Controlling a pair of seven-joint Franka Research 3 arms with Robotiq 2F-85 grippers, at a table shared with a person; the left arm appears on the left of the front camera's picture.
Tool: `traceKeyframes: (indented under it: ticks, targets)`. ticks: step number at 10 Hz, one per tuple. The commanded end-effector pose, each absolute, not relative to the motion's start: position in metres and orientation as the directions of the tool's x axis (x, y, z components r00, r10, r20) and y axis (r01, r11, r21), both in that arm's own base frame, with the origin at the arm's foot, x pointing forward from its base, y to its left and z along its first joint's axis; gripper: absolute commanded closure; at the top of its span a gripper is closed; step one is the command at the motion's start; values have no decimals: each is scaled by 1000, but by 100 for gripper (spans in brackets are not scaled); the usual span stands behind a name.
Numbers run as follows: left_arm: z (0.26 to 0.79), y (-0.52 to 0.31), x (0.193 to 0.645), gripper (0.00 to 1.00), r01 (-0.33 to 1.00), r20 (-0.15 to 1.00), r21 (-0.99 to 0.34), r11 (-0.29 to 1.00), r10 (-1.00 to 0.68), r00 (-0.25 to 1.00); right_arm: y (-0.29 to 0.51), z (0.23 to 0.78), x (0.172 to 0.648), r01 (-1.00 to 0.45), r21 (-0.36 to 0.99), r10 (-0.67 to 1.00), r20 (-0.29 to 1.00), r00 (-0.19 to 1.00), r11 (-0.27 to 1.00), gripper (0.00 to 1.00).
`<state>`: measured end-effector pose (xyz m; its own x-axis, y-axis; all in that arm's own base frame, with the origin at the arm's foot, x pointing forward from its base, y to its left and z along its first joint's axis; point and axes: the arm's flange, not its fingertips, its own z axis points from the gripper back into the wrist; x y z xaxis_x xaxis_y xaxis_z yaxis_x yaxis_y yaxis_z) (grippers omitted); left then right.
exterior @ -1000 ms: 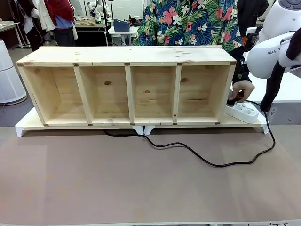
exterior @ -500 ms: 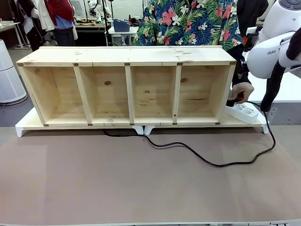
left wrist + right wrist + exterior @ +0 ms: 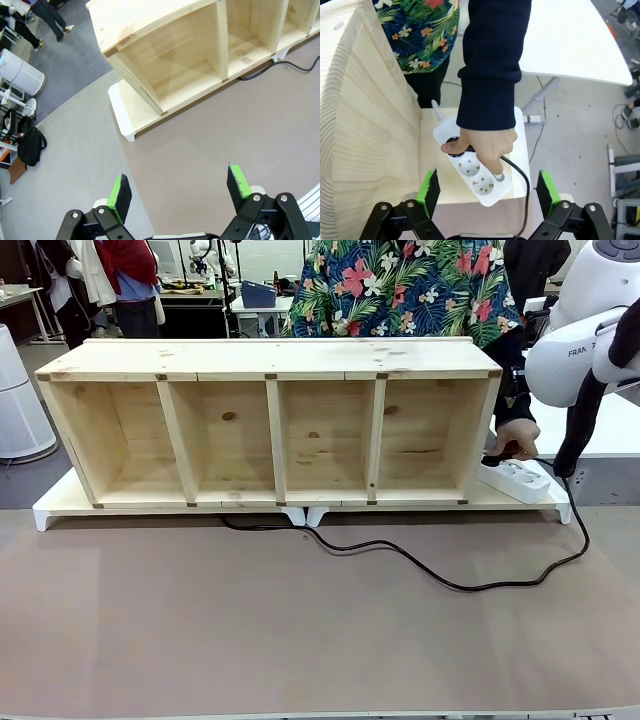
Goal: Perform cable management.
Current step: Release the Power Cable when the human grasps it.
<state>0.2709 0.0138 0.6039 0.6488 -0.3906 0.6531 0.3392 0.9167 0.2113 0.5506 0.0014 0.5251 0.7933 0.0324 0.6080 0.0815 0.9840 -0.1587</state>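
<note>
The cable [image 3: 420, 565] runs as a loose black line across the brown mat, from under the middle of the wooden shelf unit [image 3: 270, 425], out in a wide bend to the right and back up to the white power strip [image 3: 517, 478] at the shelf's right end. Over the last second the person's hand [image 3: 512, 438] has shifted slightly on the strip, pressing down on the plug [image 3: 455, 145] at its far socket, and the cable's bend has barely moved; I judge the plug is being seated or pulled, so tidying proper has not begun. In the right wrist view the right hand [image 3: 485, 192] hangs directly above the strip with its green pads spread wide, holding nothing (the strip's near end and the cable show in the space between). The left hand [image 3: 180, 187] is likewise spread and empty, high over the mat near the shelf's left end. The person's hand on the strip stands in the way of any reach there, and the white base board [image 3: 60, 505] hides part of the cable's route.
</note>
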Motion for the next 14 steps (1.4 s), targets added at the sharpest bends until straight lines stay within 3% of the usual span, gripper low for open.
traceKeyframes:
  ticks: [1, 14]
  targets:
    - [604, 13, 271, 0, 331, 659, 203, 921, -379, 650, 1, 525, 550, 84, -160, 30, 602, 798, 984, 0]
    - [604, 13, 271, 0, 331, 659, 203, 921, -379, 650, 1, 525, 550, 84, -160, 30, 602, 798, 984, 0]
